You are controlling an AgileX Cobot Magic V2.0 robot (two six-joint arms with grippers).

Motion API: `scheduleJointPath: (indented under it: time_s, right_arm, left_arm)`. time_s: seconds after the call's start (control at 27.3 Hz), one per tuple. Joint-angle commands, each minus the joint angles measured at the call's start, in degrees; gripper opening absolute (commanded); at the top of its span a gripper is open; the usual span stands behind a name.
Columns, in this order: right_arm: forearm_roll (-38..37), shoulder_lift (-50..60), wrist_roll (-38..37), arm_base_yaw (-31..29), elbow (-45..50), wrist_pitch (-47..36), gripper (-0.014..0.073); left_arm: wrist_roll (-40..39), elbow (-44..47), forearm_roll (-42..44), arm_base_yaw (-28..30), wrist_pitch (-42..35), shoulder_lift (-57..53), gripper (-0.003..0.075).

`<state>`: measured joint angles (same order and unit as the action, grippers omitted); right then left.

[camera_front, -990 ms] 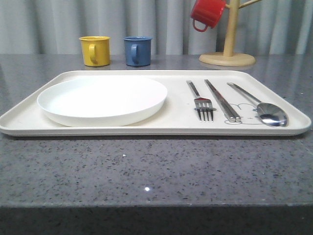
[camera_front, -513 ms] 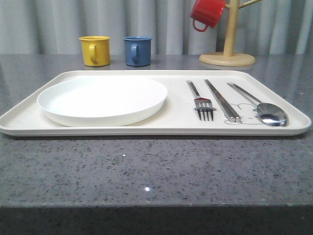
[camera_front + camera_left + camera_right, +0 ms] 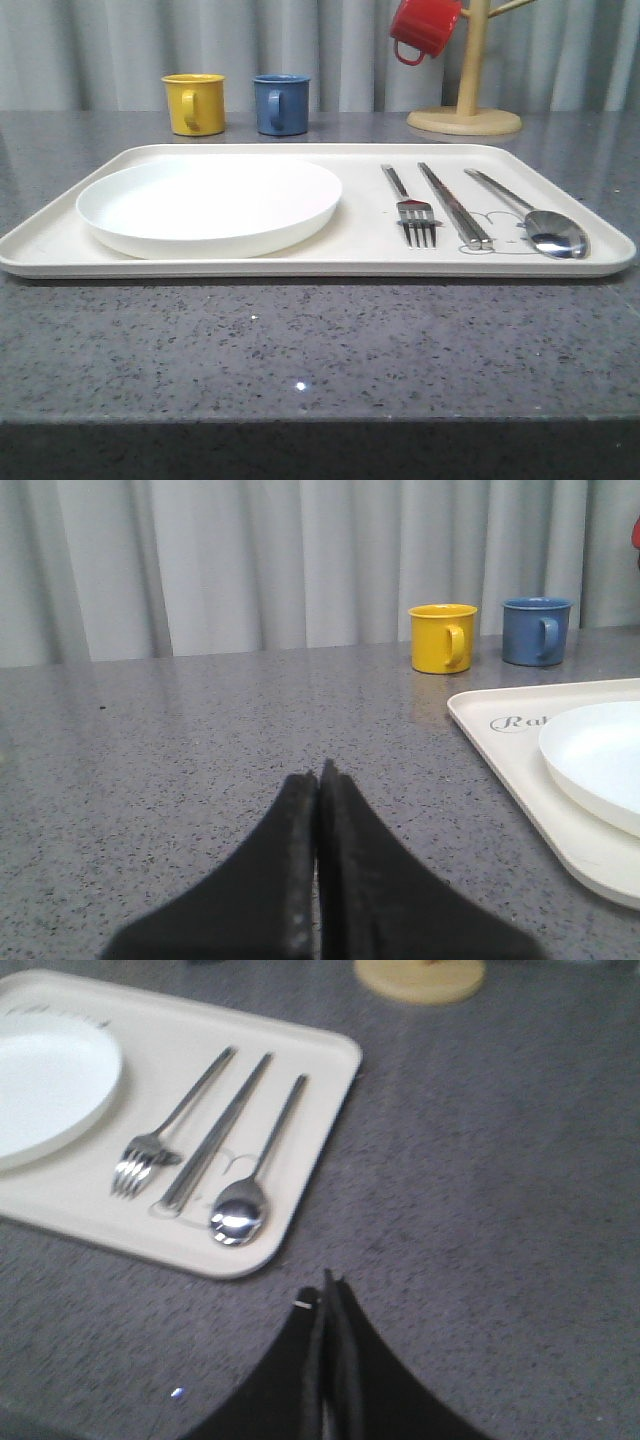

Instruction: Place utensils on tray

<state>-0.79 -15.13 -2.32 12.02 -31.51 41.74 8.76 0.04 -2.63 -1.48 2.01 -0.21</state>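
Note:
The cream tray (image 3: 360, 255) lies across the grey counter. On its right part the silver fork (image 3: 415, 215), the chopsticks (image 3: 455, 207) and the spoon (image 3: 545, 228) lie side by side, handles pointing away. The right wrist view has the same fork (image 3: 160, 1140), chopsticks (image 3: 215, 1135) and spoon (image 3: 250, 1195) on the tray (image 3: 310, 1130). My right gripper (image 3: 327, 1282) is shut and empty, over bare counter just off the tray's near right corner. My left gripper (image 3: 320, 772) is shut and empty, over the counter left of the tray (image 3: 500, 750).
A round white plate (image 3: 210, 205) fills the tray's left half. A yellow mug (image 3: 193, 103) and a blue mug (image 3: 281, 103) stand behind the tray. At the back right is a wooden mug stand (image 3: 465, 118) with a red mug (image 3: 422, 27) hanging on it.

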Motion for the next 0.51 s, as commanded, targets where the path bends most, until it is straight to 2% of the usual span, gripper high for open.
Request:
scheduleJointPath:
  time_s: [0.0, 0.22, 0.48]
  right_arm:
    - [-0.4, 4.7, 0.3, -5.5, 6.5, -15.5, -0.0069]
    - [-0.3, 11.0, 0.3, -9.0, 16.9, -26.2, -0.0069]
    - [-0.3, 16.2, 0.3, -9.5, 26.5, -36.0, -0.0069]
  left_arm:
    - [-0.2, 0.2, -0.5, -0.1, -4.7, -1.4, -0.0018]
    - [-0.2, 0.2, -0.5, -0.1, -4.7, -1.4, -0.0018]
    - [-0.2, 0.2, -0.5, -0.1, -4.7, -1.4, -0.0018]
